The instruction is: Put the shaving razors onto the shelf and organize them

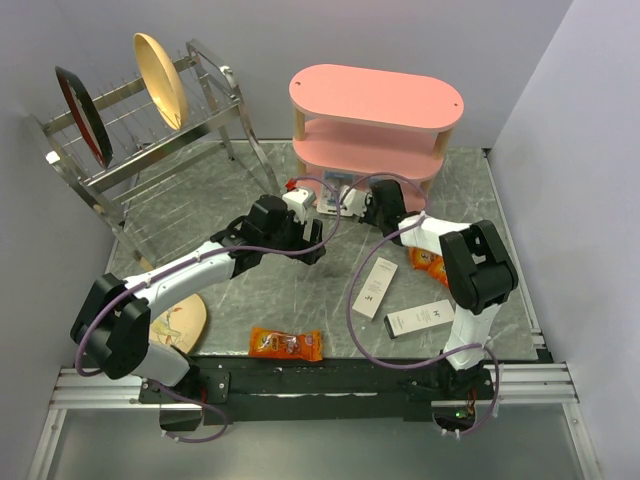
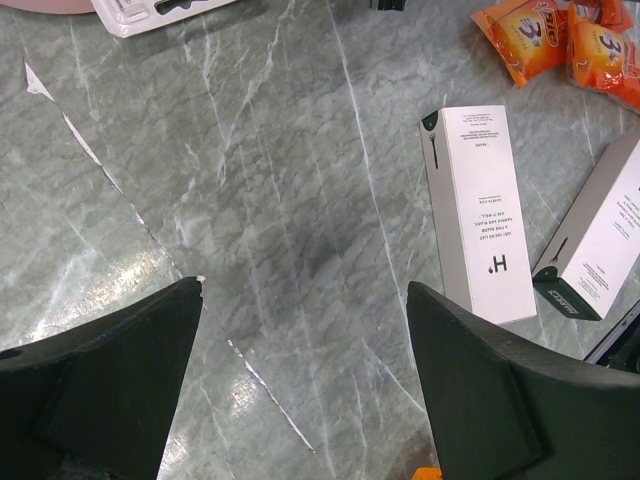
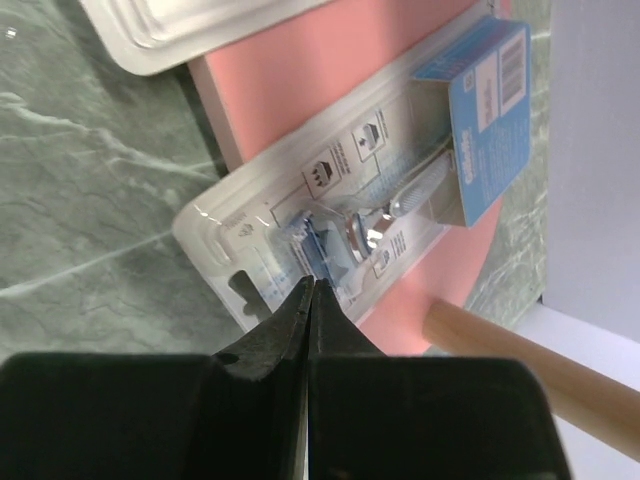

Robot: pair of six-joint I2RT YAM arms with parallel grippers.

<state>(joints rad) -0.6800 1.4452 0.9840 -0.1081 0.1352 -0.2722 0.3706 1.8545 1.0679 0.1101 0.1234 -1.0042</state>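
Observation:
The pink shelf (image 1: pixel 376 98) stands at the back centre. One razor pack (image 3: pixel 400 190), clear plastic over blue-and-white card, lies partly on the shelf's bottom pink board (image 3: pixel 290 90) and partly on the table. My right gripper (image 3: pixel 312 285) is shut, its tips at that pack's near end by the hang hole; it shows in the top view (image 1: pixel 345 198) too. The second razor pack (image 3: pixel 190 30) lies just beside it, also seen in the left wrist view (image 2: pixel 150 12). My left gripper (image 2: pixel 305 288) is open and empty above bare marble.
Two white oblong boxes (image 2: pixel 478 200) (image 2: pixel 600 235) and orange snack packets (image 2: pixel 560 40) lie to the right. Another orange packet (image 1: pixel 285 343) lies near the front edge. A wire dish rack (image 1: pixel 150 130) with plates stands back left. A wooden shelf post (image 3: pixel 520 350) is close to my right gripper.

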